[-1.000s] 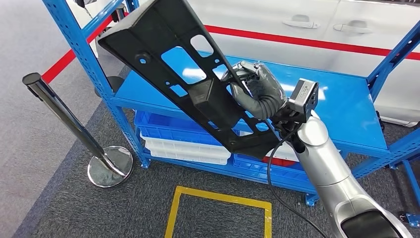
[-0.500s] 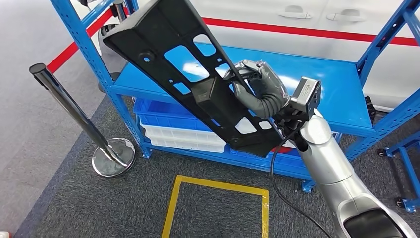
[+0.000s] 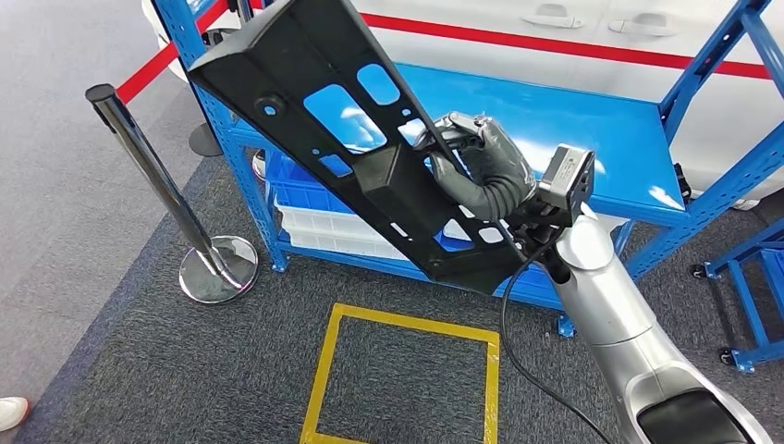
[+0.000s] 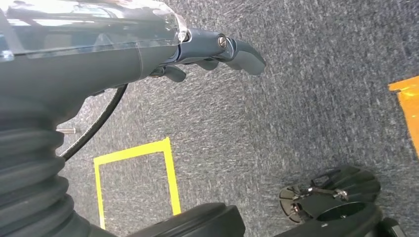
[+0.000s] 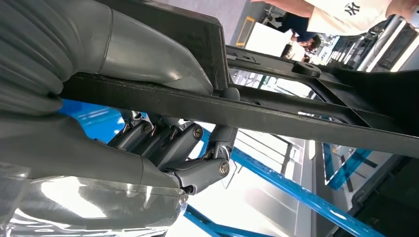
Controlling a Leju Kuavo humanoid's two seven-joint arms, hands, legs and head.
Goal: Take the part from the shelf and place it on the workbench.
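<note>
The part [image 3: 342, 139] is a long black plastic panel with several cut-outs. My right hand [image 3: 481, 168] grips it near the middle of one long edge and holds it tilted in the air, in front of the blue shelf [image 3: 573, 129]. In the right wrist view the thumb [image 5: 148, 54] lies over a black bar of the part [image 5: 276, 118] and the fingers [image 5: 197, 148] wrap under it. My left hand [image 4: 212, 47] hangs over the grey carpet with its fingers loosely apart and nothing in them.
A chrome stanchion [image 3: 153, 176] with a round base [image 3: 219, 268] stands left of the shelf. Blue and white bins [image 3: 324, 231] fill the lower shelf. A yellow taped square [image 3: 402, 379] marks the carpet. A white car stands behind, and another blue frame [image 3: 749, 296] at right.
The whole view has shifted: shelf and stanchion now sit higher in the picture, so the camera moved. The part stays gripped in my right hand at the same tilt.
</note>
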